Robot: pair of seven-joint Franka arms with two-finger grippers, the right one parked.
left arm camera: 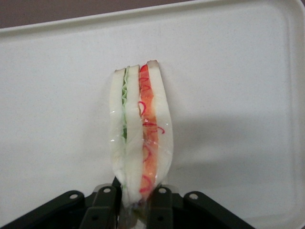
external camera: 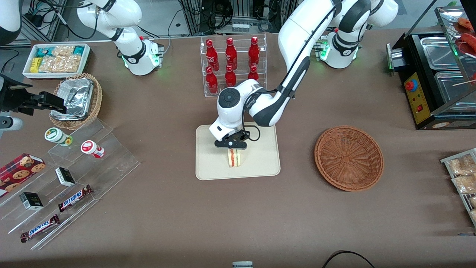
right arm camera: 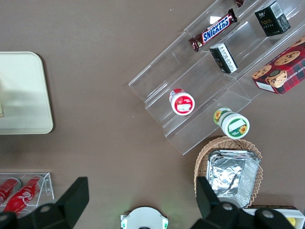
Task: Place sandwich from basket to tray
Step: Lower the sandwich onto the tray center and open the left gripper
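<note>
Gripper [external camera: 231, 146]: over the tray [external camera: 212, 163], jaws pinching one end of the sandwich [external camera: 234, 158]; black fingers [left arm camera: 106, 210] pressed against both bread faces.
Sandwich: on edge upon the tray near its middle, filling stripes of green and red-orange facing up, clear wrap intact.
Tray: cream, flat on the brown table [external camera: 186, 216], nearer the front camera than the rack of red bottles [external camera: 231, 63].
Basket [external camera: 349, 158]: reddish-brown wicker, beside the tray toward the working arm's end, apart from it.
</note>
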